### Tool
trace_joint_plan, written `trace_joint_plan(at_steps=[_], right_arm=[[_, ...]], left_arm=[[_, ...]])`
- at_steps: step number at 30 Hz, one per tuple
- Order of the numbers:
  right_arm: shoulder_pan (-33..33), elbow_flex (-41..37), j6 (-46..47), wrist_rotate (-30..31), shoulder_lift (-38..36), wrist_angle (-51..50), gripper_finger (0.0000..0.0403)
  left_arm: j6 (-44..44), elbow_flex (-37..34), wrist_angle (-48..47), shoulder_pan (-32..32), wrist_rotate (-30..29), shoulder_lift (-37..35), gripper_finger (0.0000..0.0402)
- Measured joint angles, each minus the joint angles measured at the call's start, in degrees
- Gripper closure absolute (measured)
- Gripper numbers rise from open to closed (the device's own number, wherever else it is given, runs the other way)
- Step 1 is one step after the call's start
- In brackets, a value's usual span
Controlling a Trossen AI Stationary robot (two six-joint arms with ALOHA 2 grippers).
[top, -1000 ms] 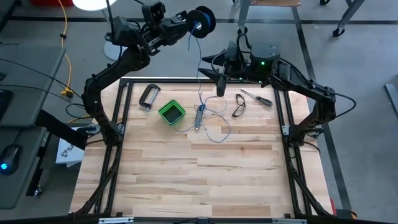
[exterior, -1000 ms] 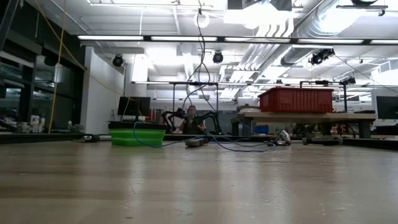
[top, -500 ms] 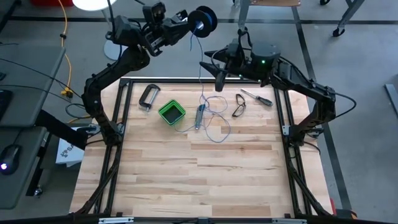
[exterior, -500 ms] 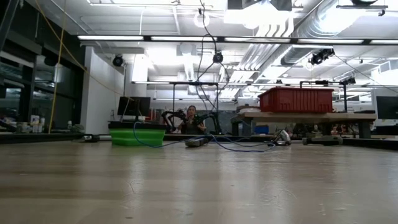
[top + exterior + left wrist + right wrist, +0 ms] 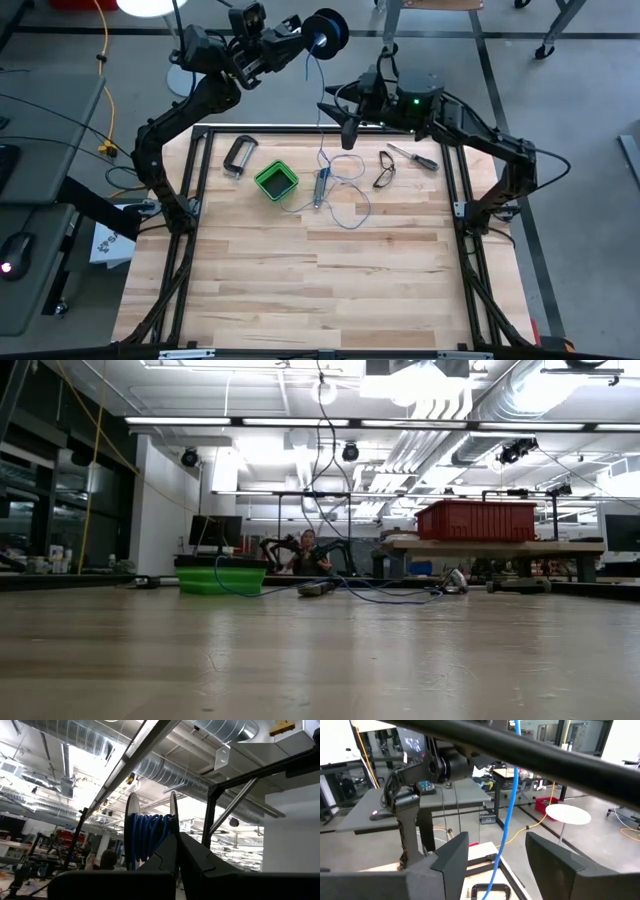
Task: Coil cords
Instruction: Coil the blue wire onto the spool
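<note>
Left gripper (image 5: 303, 40) clamped on dark spool (image 5: 326, 30), held high behind table. Right gripper (image 5: 496, 851) open, blue wire (image 5: 506, 827) passing between its fingers.

We see a grey floor (image 5: 570, 110) around the wooden table (image 5: 320, 290), crossed by dark seams. At ten o'clock from the table a yellow cable (image 5: 105, 60) trails over that floor, and a white round lamp base (image 5: 145, 5) sits at eleven. At nine o'clock stands a grey desk (image 5: 40, 150). Looking level across the tabletop, we find long ceiling lights (image 5: 250, 422) and silver ducts (image 5: 480, 430) overhead, a white pillar (image 5: 165, 510) at ten o'clock, and a red bin (image 5: 478, 520) on a workbench (image 5: 490, 548) at two.
</note>
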Motion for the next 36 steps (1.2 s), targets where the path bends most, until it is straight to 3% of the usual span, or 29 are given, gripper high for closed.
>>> trace_joint_plan(at_steps=[36], right_arm=[[-0.2,0.0,2.3,0.0,0.7,4.8,0.0211]], left_arm=[[-3.2,0.0,2.2,-0.2,-0.1,0.0,0.0401]])
